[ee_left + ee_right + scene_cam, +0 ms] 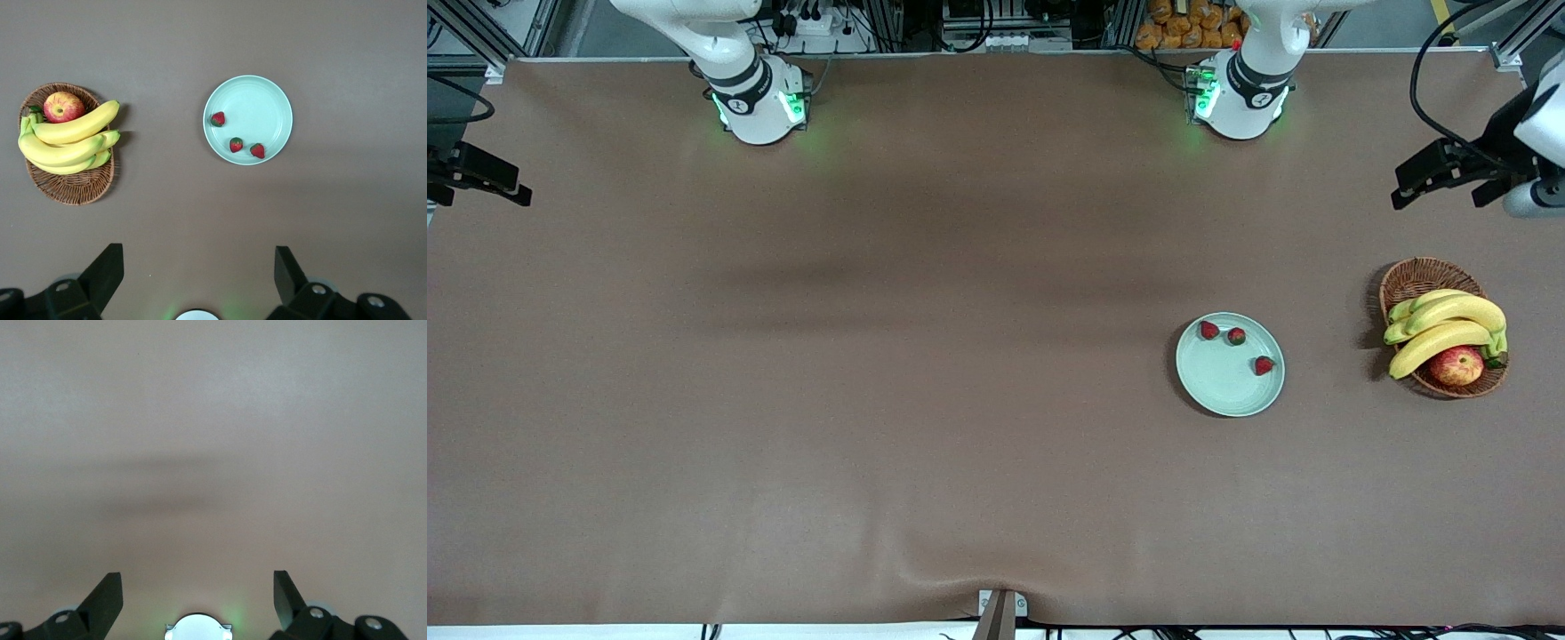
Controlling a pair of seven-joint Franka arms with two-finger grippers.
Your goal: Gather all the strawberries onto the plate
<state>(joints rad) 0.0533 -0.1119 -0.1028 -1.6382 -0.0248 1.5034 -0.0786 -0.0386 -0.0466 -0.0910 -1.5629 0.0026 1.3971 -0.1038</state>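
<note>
Both grippers' jaws are standing wide apart and holding nothing. Seen from its wrist camera, the left gripper (197, 280) is hovering high over bare brown table, with the round, shallow, pale mint-green plate (1221, 387) and the oval brown wicker basket (1414, 277) lying below it. The right gripper (198, 597) is likewise hanging above bare tabletop toward the right arm's end, waiting.

All three small dark-red strawberries are lying in the plate: one strawberry (1208, 330) and a second strawberry (1236, 336) are sitting close together near the rim farther from the front camera, and the third strawberry (1264, 365) is resting slightly nearer, apart from them. The basket, holding yellow bananas (1445, 327) and a red-yellow apple (1456, 365), is sitting toward the left arm's end of the table, well apart from the plate.
</note>
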